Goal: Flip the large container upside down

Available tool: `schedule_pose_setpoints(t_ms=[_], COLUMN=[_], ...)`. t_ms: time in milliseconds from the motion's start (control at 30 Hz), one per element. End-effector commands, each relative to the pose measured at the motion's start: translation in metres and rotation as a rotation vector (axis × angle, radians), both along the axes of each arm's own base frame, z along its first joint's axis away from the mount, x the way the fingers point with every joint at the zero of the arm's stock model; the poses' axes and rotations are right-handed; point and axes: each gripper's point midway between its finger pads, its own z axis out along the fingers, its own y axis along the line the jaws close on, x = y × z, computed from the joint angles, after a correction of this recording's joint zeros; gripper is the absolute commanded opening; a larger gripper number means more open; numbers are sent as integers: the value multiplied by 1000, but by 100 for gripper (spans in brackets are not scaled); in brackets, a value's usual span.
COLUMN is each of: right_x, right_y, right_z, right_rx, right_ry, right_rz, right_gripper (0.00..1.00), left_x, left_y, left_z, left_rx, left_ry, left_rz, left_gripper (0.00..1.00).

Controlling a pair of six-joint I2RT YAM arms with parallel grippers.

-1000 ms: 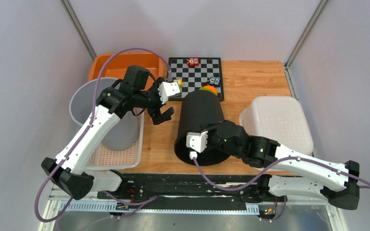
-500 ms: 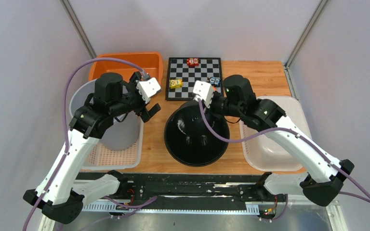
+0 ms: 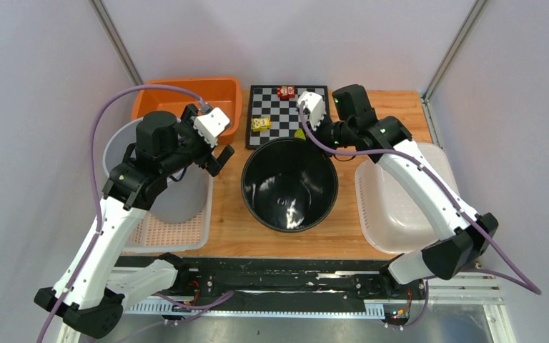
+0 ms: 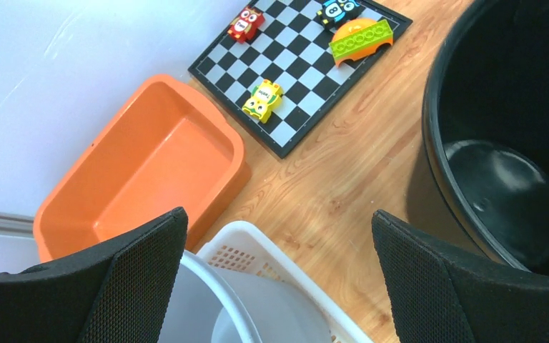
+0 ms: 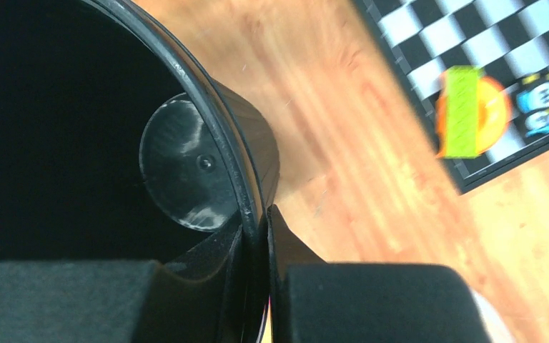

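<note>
The large black container (image 3: 289, 184) stands upright at the table's middle, its mouth facing up. It also shows in the left wrist view (image 4: 504, 136) and the right wrist view (image 5: 78, 143). My right gripper (image 3: 327, 137) is shut on the container's far rim (image 5: 254, 214), one finger inside the wall and one outside. My left gripper (image 3: 218, 153) is open and empty, hovering left of the container over the corner of a white basket (image 4: 286, 250).
A grey bin (image 3: 159, 171) sits in the white basket (image 3: 179, 232) at left. An orange tub (image 3: 186, 96) is behind it. A chessboard (image 3: 286, 111) with small toys lies at the back. A white tub (image 3: 400, 207) stands at right.
The right gripper has swung the black container from lying on its side to standing upright, moving from the near edge to the far rim. The left arm drew back left.
</note>
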Motion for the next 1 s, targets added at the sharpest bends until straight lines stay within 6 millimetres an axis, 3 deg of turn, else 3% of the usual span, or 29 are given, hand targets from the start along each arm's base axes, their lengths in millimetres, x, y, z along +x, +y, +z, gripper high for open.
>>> schedule_pose_setpoints(t_ms=[0, 300, 467, 633, 733, 867, 967], right_x=[-22, 4, 28, 42, 36, 12, -20], right_y=[-11, -21, -32, -43, -47, -46, -41], right_z=[-28, -23, -16, 3, 31, 70, 89], right_rx=[-70, -112, -158, -187, -160, -105, -88], right_ry=[183, 94, -16, -122, -207, -340, -439], right_rz=[-10, -90, -164, -207, -188, -90, 20], right_gripper=[13, 19, 27, 60, 79, 87, 89], left_x=[-2, -6, -4, -3, -2, 1, 6], left_y=[5, 12, 14, 18, 20, 21, 22], left_z=[7, 5, -2, -11, -17, -28, -36], left_rx=[-33, -15, 1, 21, 31, 51, 64], left_ry=[-27, -45, -40, -37, -37, -29, -19], left_rz=[25, 44, 55, 69, 78, 84, 90], left_gripper=[100, 100, 100, 100, 100, 100, 100])
